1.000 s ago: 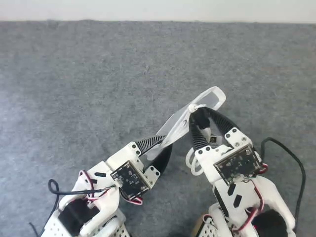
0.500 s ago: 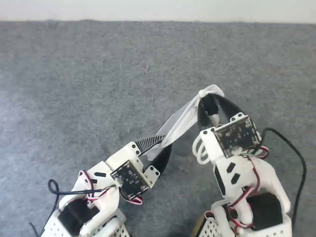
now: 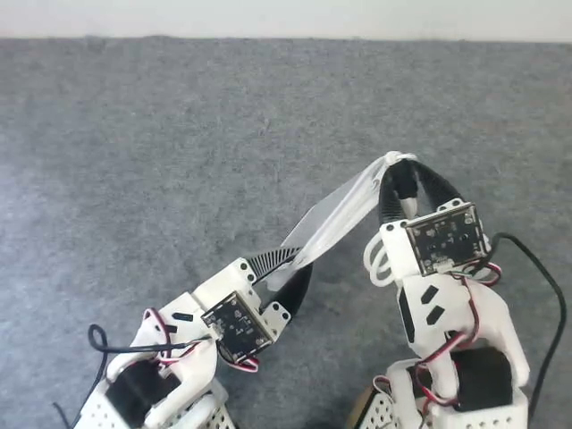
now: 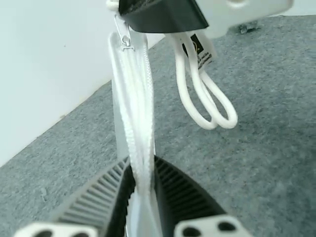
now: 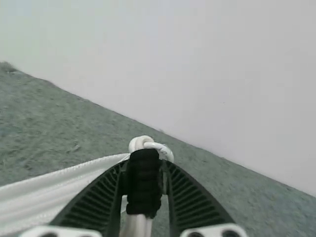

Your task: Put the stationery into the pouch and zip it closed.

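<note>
A translucent white pouch (image 3: 335,217) hangs stretched above the grey mat between both arms. My left gripper (image 3: 288,261) is shut on the pouch's near end, and the zipper teeth (image 4: 136,118) run up from between its ribbed black jaws (image 4: 140,170). My right gripper (image 3: 399,172) is shut at the pouch's far end, on the black grip of the zipper pull (image 5: 147,144). The metal slider (image 4: 122,37) sits just under the right gripper (image 4: 163,12). In the right wrist view the pouch (image 5: 49,190) trails away from the gripper (image 5: 144,165). The pouch's contents cannot be made out.
A white cord loop (image 4: 207,98) dangles from the right arm (image 3: 380,259). A black cable (image 3: 545,295) curves beside the right arm's base. Grey mat (image 3: 179,134) spreads to the far edge, where a white wall (image 3: 286,18) begins.
The right gripper has moved up and to the right with the pouch's far end, pulling the pouch straight and taut. The left arm has kept still.
</note>
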